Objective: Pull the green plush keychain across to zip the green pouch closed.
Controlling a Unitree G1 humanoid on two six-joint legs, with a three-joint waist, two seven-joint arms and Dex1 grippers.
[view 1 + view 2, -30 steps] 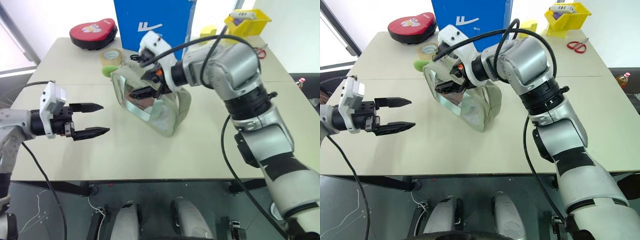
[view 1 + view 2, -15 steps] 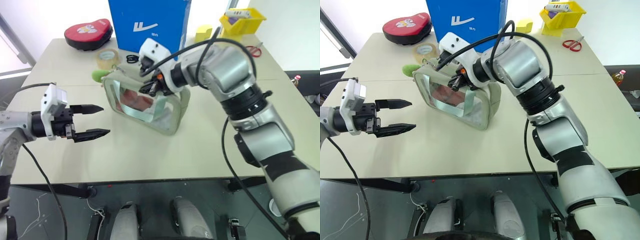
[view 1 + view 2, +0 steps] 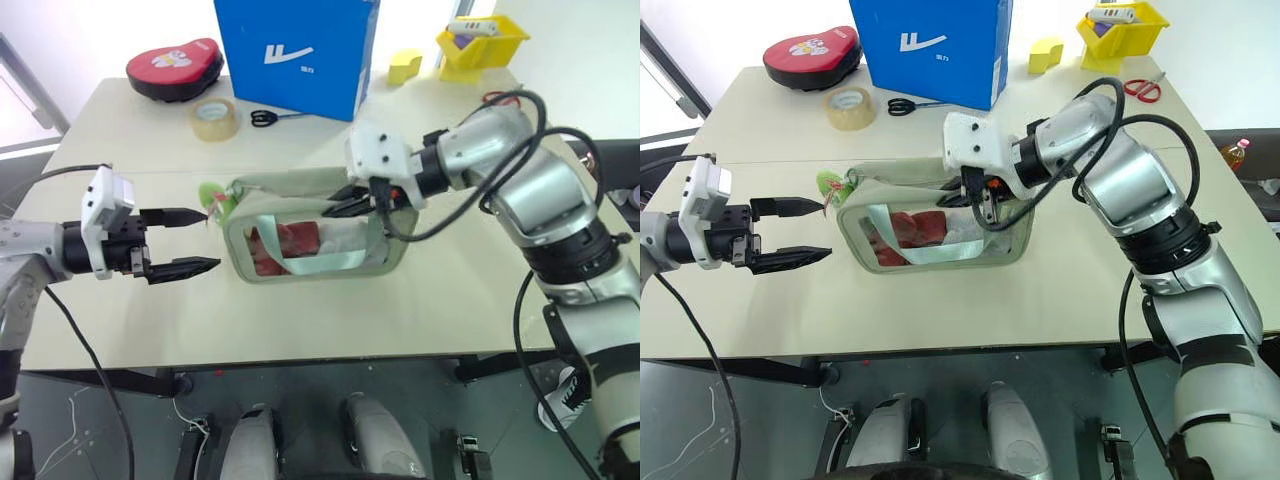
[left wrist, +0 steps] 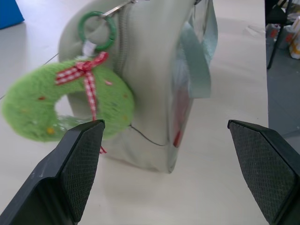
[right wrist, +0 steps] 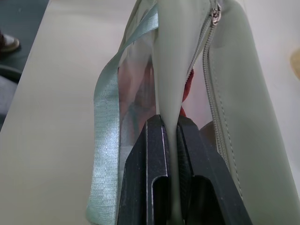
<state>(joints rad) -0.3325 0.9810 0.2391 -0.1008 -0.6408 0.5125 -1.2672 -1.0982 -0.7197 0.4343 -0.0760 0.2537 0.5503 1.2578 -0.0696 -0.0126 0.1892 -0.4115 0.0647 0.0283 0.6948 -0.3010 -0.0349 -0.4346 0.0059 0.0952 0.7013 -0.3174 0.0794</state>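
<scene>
A: Two grippers were at work. The left gripper point(image 3: 205, 240) hung wide open with nothing in it; the keychain point(image 4: 65, 103) lay just ahead, against its upper finger.

B: And past it?

A: The pouch point(image 3: 315, 235) stood on the table point(image 3: 420, 300), its far end's top edge pinched flat in the closed right gripper point(image 5: 168, 136).

B: How would the charm handle?

A: Light and squashy, I'd judge. Better to take its plush body than the thin ring point(image 4: 96, 30).

My beige bench point(image 3: 300, 310) carries the green pouch point(image 3: 310, 235) near its middle. Behind it I see a blue box point(image 3: 295, 50), tape roll point(image 3: 214, 119), black scissors point(image 3: 264, 118), red oval case point(image 3: 178, 68) and yellow bin point(image 3: 480, 45).
</scene>
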